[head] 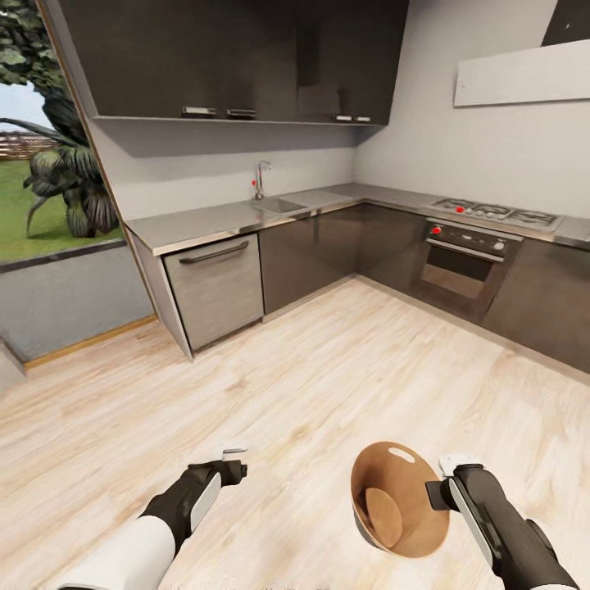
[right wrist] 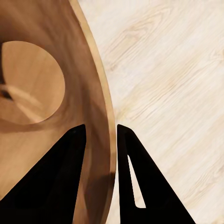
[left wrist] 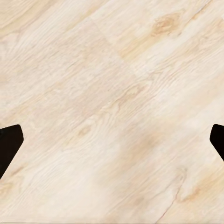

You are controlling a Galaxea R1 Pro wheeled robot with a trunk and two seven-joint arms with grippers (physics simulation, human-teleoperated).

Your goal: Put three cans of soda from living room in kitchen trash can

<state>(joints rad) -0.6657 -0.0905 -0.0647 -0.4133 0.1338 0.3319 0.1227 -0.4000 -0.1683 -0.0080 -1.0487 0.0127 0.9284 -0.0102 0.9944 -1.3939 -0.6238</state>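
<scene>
From the head view, a kitchen (head: pixel 328 205) with dark grey cabinets, a steel sink and a built-in oven is shown beyond a pale wood floor (head: pixel 311 360). Low in the picture, the right gripper (head: pixel 432 494) is seen clamped on the rim of the tash can (head: pixel 399 500), which is held tilted above the floor so that its brown inside is turned toward the camera. No soda can is seen inside it. Well apart from it, the left gripper (head: pixel 232 461) is held over bare boards.

In the left wrist view, the left gripper's dark fingertips (left wrist: pixel 10 142) are spread wide, with nothing between them but floor.

In the right wrist view, the bin's thin wall is pinched between the right gripper's two fingers (right wrist: pixel 70 163), one inside, one outside. The round base beyond the fingers is bare.

As a judgement, the bin is in hand but unfilled; all three cans appear left to fetch and drop in.
</scene>
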